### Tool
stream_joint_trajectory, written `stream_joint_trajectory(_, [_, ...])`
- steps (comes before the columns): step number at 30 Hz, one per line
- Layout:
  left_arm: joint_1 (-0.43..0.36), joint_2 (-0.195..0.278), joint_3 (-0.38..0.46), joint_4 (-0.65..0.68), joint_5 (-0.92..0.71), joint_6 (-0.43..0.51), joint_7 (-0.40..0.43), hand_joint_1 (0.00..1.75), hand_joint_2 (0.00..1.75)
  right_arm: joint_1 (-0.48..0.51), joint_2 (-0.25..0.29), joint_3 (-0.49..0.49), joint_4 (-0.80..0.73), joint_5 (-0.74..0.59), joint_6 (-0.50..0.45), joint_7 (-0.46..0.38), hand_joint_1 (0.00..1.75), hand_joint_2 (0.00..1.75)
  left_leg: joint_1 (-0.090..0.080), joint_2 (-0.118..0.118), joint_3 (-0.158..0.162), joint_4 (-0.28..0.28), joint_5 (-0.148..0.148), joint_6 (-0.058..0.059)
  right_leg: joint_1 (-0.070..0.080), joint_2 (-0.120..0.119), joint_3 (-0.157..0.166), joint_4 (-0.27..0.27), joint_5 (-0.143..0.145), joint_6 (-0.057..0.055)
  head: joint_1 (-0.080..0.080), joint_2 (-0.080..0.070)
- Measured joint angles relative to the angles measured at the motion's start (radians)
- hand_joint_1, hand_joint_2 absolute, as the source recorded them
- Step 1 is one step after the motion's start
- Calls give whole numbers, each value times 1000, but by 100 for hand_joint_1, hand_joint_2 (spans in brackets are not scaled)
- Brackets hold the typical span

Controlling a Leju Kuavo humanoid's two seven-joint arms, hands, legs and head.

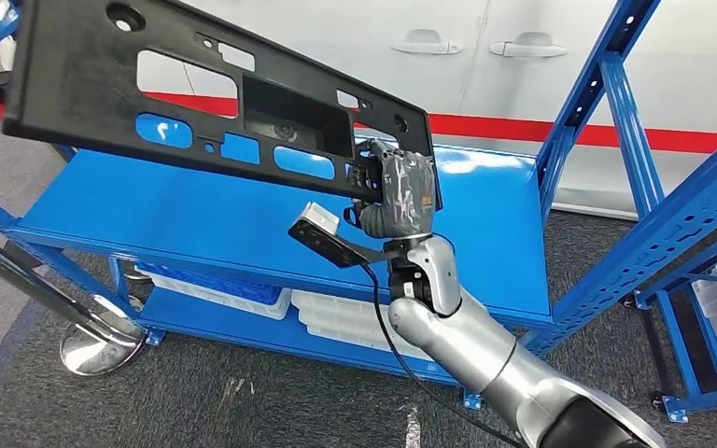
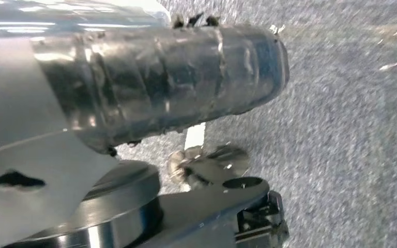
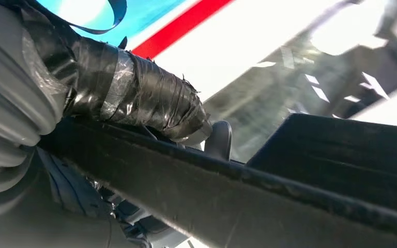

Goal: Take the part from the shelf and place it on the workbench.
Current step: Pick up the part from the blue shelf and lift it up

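While the right hand grips the long black plastic panel by its right end, the panel hangs tilted in the air over the blue workbench. Left hand is down near the grey floor, and its fingers are spread.

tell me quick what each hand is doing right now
Left hand: empty, fingers open.
Right hand: holding the black part by its end.

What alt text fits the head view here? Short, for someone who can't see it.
The robot's right hand grips one end of a long black plastic part, holding it tilted in the air above a blue shelf cart. White trays sit on the cart's lower shelf; a white car body stands behind.
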Motion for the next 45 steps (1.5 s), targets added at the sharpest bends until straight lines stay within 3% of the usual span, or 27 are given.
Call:
stream_joint_trajectory(2, [5,10,5,0,2,-19,-2,0,0,37,-16,-17,-119,-74,2,-41,175,175,-4,-2,57,-125,56,14,2,6,-1,1,-1,2,0,0])
stream_joint_trajectory(3, [5,15,8,1,1,-22,2,0,0,51,-24,-23,-171,-126,5,-68,175,175,-7,-3,75,-165,69,20,3,8,-3,1,0,5,0,0])
stream_joint_trajectory(7, [5,27,13,2,0,-18,33,0,0,98,-56,-34,-335,-338,38,-168,175,175,-8,-2,88,-205,80,30,5,8,-9,-2,2,27,1,0])
stream_joint_trajectory(9, [7,33,13,3,-1,-20,41,0,0,111,-72,-39,-395,-380,56,-188,175,175,-3,2,85,-223,96,41,5,6,-26,46,-48,35,3,0])
stream_joint_trajectory(11, [6,38,13,4,-5,-25,46,0,0,122,-85,-42,-441,-410,74,-199,175,175,-3,4,73,-226,108,49,3,3,-64,165,-132,40,6,0])
stream_joint_trajectory(12, [5,40,13,4,-8,-27,49,0,0,129,-90,-43,-457,-420,79,-202,175,175,-3,4,65,-225,114,49,3,2,-80,222,-161,43,6,0])
stream_joint_trajectory(13, [5,41,13,4,-9,-28,50,0,0,137,-94,-43,-471,-426,84,-204,175,175,-3,4,55,-223,121,48,2,2,-83,254,-171,46,7,0])
stream_joint_trajectory(15, [4,42,13,4,-11,-29,52,0,0,147,-100,-43,-495,-431,88,-204,175,175,-1,4,34,-218,134,44,-2,1,-38,214,-137,51,7,0])
stream_joint_trajectory(18, [3,45,13,4,-11,-29,54,0,0,152,-107,-45,-529,-434,94,-204,175,175,-1,1,4,-200,152,27,-6,2,84,33,-89,52,7,0])
stream_joint_trajectory(19, [3,46,13,4,-11,-30,55,0,0,154,-109,-45,-537,-437,98,-203,175,175,-3,-1,0,-195,158,20,-5,4,100,2,-90,48,8,0])
stream_joint_trajectory(22, [3,51,13,4,-13,-37,58,0,0,160,-115,-46,-551,-455,120,-197,175,175,-1,-4,-5,-200,175,1,-2,6,84,-7,-75,27,7,0])
stream_joint_trajectory(23, [4,52,13,5,-14,-39,59,0,0,160,-117,-46,-555,-463,129,-193,175,175,2,-3,-12,-191,159,-3,-3,4,76,-8,-65,19,5,0])
stream_joint_trajectory(24, [4,53,13,5,-15,-41,60,0,0,161,-118,-46,-559,-470,139,-188,175,175,3,-3,-25,-164,122,-8,-5,2,67,-10,-53,11,5,0])
stream_joint_trajectory(26, [3,54,13,5,-19,-43,62,0,0,162,-120,-46,-564,-481,156,-181,175,175,5,-1,-55,-53,14,-14,-6,0,41,-9,-29,3,1,0])
stream_joint_trajectory(27, [2,54,13,5,-20,-43,63,0,0,164,-121,-46,-565,-483,162,-179,175,175,5,-1,-66,12,-26,-17,-5,-1,26,-9,-17,1,0,0])
stream_joint_trajectory(28, [0,54,13,5,-21,-43,64,0,0,166,-122,-46,-566,-485,165,-178,175,175,5,-1,-66,61,-41,-18,-3,-2,11,-8,-7,1,-1,0])
stream_joint_trajectory(29, [-1,55,13,5,-21,-43,65,0,0,168,-124,-46,-566,-486,168,-178,175,175,5,-1,-53,82,-35,-17,-2,-3,-3,-7,3,2,-1,0])
stream_joint_trajectory(30, [-2,55,13,5,-21,-43,66,0,0,169,-125,-46,-567,-487,169,-177,175,175,4,-1,-22,66,-14,-13,0,-4,-16,-7,13,2,-1,0])
stream_joint_trajectory(32, [-5,58,13,5,-21,-43,67,0,0,171,-126,-46,-569,-487,170,-177,175,175,0,-2,84,-58,15,1,2,-4,-35,-7,30,7,-1,0])
stream_joint_trajectory(34, [-8,61,13,5,-22,-43,67,0,0,171,-128,-46,-574,-487,171,-176,175,175,-8,-3,172,-185,7,13,2,-6,-44,-9,46,16,0,0])
stream_joint_trajectory(35, [-11,62,13,5,-22,-43,68,0,0,171,-129,-46,-576,-487,171,-175,175,175,-12,-4,188,-215,-1,16,1,-7,-45,-12,54,23,0,0])
stream_joint_trajectory(37, [-12,63,13,5,-23,-43,69,0,0,171,-130,-46,-577,-487,174,-172,175,175,-13,-3,186,-230,15,23,-2,-8,-47,-19,68,36,-2,0])
stream_joint_trajectory(39, [-12,63,13,5,-24,-44,71,0,0,172,-133,-46,-577,-488,178,-169,175,175,-8,3,174,-245,41,35,0,-6,-58,-5,43,47,0,0])
stream_joint_trajectory(42, [-13,66,13,5,-24,-46,72,0,0,172,-137,-46,-577,-491,183,-168,175,175,-6,7,132,-251,79,49,0,-5,-98,143,-99,53,6,0])
stream_joint_trajectory(43, [-13,67,13,5,-24,-46,72,0,0,173,-138,-46,-577,-494,183,-168,175,175,-7,8,115,-248,89,50,0,-5,-107,204,-127,54,7,0])
stream_joint_trajectory(44, [-13,67,13,5,-24,-46,72,0,0,173,-139,-46,-577,-497,183,-169,175,175,-7,8,98,-245,100,49,-1,-5,-106,244,-125,54,7,0])
stream_joint_trajectory(45, [-14,67,13,5,-24,-46,71,0,0,173,-140,-46,-577,-500,182,-170,175,175,-7,8,80,-239,110,47,-1,-5,-93,257,-100,54,8,0])
